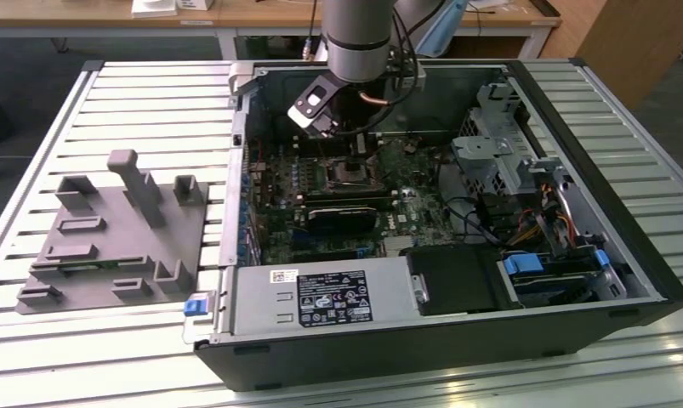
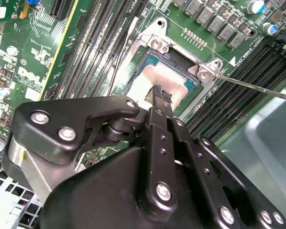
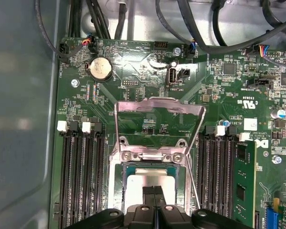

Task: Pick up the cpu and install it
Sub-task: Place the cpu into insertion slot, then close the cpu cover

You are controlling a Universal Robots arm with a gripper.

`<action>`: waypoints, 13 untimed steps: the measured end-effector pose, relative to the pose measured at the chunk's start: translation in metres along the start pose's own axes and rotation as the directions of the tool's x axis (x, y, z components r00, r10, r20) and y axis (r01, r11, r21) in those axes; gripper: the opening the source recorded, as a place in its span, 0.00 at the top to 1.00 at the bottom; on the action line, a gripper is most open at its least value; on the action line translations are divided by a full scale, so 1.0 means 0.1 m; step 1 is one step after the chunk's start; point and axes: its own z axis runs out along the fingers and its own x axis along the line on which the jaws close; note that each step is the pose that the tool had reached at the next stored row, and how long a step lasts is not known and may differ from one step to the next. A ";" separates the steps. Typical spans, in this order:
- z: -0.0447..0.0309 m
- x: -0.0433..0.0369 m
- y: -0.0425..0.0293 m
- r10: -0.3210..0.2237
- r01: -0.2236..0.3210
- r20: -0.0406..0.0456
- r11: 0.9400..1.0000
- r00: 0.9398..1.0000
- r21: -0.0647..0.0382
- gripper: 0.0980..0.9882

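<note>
Black linkage plates of the pincer (image 2: 162, 94) sit closest, its two fingers drawn together with nothing between them, the tips resting on or just above the cpu (image 2: 144, 81). From where I stand, that chip lies flat in the motherboard socket (image 1: 350, 172), directly beneath the pincer, silvery top up. Just beyond the pincer the metal load plate (image 3: 157, 101) stands hinged open, and the thin retention lever (image 2: 257, 86) juts free to one side. I would judge the chip delivered and apparently seated, while the clamping is not yet done. Well away from the pincer, outside the open computer case (image 1: 432, 357), a grey fixture (image 1: 114, 229) rests on the slatted desk (image 1: 46, 365). As for writing, a white sticker (image 1: 332, 299) on the power supply and white markings on the motherboard (image 3: 219, 86) carry print that I leave unread.
</note>
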 end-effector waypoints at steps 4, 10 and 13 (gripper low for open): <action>-0.007 -0.001 0.000 0.000 0.000 0.000 1.000 1.000 0.000 0.99; -0.022 -0.001 0.001 0.000 0.000 0.000 1.000 1.000 0.000 0.99; -0.027 -0.001 0.001 0.000 0.000 0.000 1.000 1.000 0.000 0.99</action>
